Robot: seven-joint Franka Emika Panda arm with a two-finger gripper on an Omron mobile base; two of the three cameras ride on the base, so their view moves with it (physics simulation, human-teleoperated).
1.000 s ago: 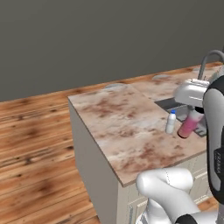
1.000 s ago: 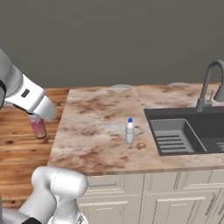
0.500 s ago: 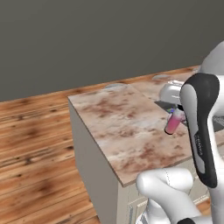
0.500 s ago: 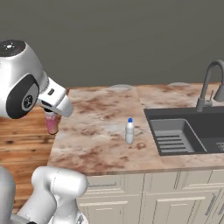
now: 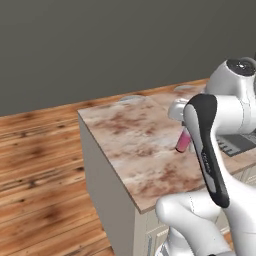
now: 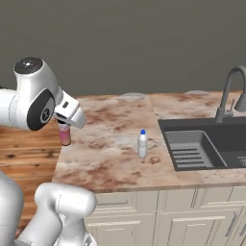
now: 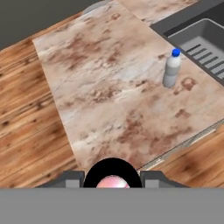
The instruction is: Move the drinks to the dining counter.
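My gripper point(image 6: 64, 126) is shut on the pink bottle point(image 6: 64, 135) and holds it upright just above the left edge of the dining counter point(image 6: 105, 163). In the left base view the pink bottle point(image 5: 183, 142) hangs beside my forearm, over the counter point(image 5: 135, 145). Its dark cap point(image 7: 112, 174) sits between my fingers in the hand view. The whitish bottle with a blue cap point(image 6: 142, 143) stands on the counter, left of the sink, and I see this bottle point(image 7: 171, 68) ahead to the right in the hand view.
A dark sink basin point(image 6: 206, 141) with a grey curved faucet point(image 6: 226, 93) takes the counter's right part. Pale drawer fronts point(image 6: 158, 216) lie below. Wooden floor point(image 5: 40, 170) spreads left of the counter, with a grey wall behind.
The arm has swung the pink bottle from out over the floor rightward to the counter's left edge. The whitish bottle has stayed put.
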